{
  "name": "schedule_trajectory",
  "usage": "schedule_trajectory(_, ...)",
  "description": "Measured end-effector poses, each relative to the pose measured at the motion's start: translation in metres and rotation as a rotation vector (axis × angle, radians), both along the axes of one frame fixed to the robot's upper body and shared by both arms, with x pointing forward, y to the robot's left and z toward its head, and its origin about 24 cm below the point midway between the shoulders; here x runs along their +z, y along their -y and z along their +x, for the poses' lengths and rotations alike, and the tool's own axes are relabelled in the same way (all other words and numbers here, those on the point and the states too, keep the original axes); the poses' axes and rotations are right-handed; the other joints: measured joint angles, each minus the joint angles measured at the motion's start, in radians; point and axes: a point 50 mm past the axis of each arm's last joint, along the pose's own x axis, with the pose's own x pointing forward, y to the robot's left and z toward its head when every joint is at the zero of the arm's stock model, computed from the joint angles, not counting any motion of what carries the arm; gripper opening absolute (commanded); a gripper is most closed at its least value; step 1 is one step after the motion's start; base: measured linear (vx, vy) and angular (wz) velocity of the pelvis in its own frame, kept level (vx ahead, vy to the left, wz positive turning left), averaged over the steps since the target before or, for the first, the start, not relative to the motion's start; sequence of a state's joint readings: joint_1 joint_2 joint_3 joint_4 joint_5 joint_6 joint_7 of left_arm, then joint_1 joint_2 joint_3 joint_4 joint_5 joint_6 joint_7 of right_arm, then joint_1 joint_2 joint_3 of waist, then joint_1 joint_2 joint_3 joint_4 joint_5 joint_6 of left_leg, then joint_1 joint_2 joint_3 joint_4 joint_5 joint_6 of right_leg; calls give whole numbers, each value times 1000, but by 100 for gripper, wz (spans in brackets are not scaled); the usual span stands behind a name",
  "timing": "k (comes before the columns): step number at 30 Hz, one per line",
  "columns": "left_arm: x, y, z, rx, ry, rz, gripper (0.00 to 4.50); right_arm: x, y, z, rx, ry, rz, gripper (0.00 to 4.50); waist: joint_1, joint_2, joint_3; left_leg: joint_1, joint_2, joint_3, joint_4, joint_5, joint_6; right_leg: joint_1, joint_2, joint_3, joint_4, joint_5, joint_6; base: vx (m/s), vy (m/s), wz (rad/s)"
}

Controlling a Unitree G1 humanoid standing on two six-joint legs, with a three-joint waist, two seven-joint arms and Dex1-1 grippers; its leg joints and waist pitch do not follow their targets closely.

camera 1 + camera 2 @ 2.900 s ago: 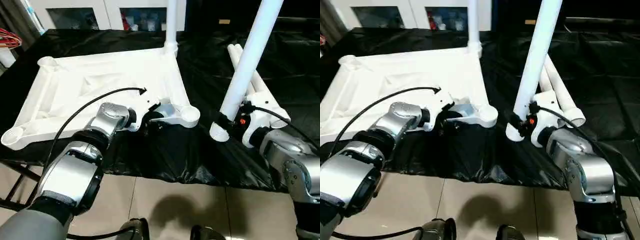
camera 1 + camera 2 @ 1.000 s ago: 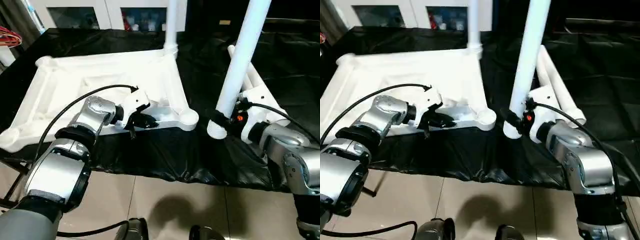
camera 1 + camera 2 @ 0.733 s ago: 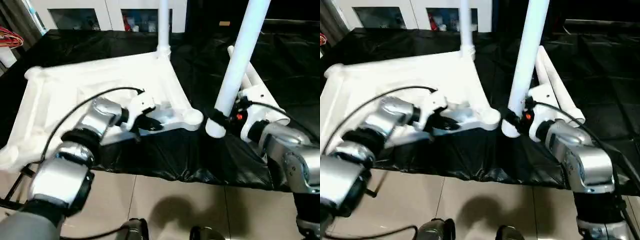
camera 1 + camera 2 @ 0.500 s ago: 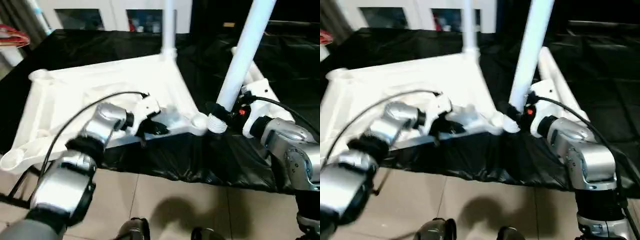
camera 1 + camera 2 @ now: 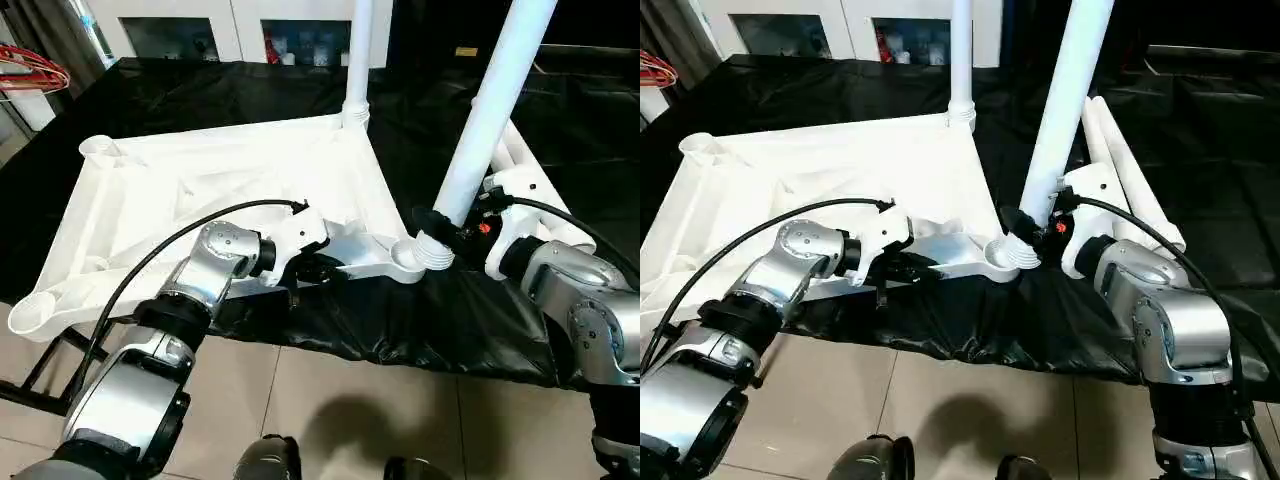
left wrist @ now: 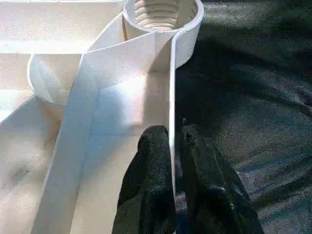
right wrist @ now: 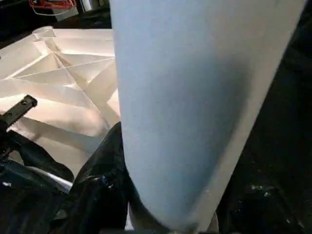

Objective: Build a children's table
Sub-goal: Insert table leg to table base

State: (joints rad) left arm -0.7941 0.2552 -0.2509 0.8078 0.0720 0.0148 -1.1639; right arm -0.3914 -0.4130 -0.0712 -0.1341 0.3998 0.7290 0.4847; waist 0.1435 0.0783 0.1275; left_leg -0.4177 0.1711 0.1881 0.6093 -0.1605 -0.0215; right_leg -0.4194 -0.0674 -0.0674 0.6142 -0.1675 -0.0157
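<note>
**Leg held over the near corner socket of the upturned top**

The white table top (image 5: 230, 200) lies upside down on a desk draped in black cloth (image 5: 400, 320), its ribbed underside facing up. Round sockets sit at its corners. One leg (image 5: 357, 60) already stands upright in the far corner socket.

The left pincer (image 6: 171, 161) is clamped on the thin near rim of the top, one black finger (image 6: 148, 185) inside the rim and the other outside it, a little way along from the near corner socket (image 5: 408, 257). In the left wrist view that socket shows threads inside its mouth.

The right pincer (image 5: 440, 222) is closed around the lower part of a second leg (image 5: 490, 110), which rises steeply and leans a little toward the robot's right. The leg's ridged lower end (image 5: 1018, 250) sits just beside the near corner socket, touching or overlapping its rim; whether it has entered the socket cannot be told. In the right wrist view the leg stands large in front, with a black finger (image 7: 105, 180) against it and the ribs of the top behind.

Two more legs (image 5: 1120, 170) lie side by side on the black cloth behind the right arm. Along the far side stands a white cabinet with glass doors (image 5: 190, 30), and a red coil (image 5: 30, 75) lies at the far left.
</note>
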Motion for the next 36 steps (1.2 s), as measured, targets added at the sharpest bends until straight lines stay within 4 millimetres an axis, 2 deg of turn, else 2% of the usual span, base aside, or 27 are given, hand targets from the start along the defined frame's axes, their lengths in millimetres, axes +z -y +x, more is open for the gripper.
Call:
schedule_trajectory(6,0,-2,0,3,-14,-4,2,-3,-1,2,2,-14,10,189,0,-1,-2,0,0,0,1,0,0,0,0,0,0,0,0,0,0,0)
schedule_trajectory(16,-2,-3,-5,-17,-45,-8,0,-8,-11,7,60,-26,1,189,-1,-3,-6,0,0,2,1,0,1,0,-1,0,1,0,0,0,0,0)
schedule_trajectory(22,-3,-1,-7,-18,-46,-10,0,-15,-17,8,106,-54,-9,189,-2,-3,-7,0,-1,8,0,6,10,0,-6,-1,2,0,0,0,0,0)
schedule_trajectory(30,-5,-1,-7,-5,-54,-8,0,-18,-19,11,126,-47,-40,189,-4,-12,-13,1,-1,10,0,6,10,0,-8,-1,2,0,1,0,0,0)
schedule_trajectory(36,-5,-3,-7,-7,-59,-5,0,-20,-21,14,145,-50,-41,189,-8,-15,-14,1,-1,10,0,6,10,0,-8,-1,3,0,1,0,0,0)
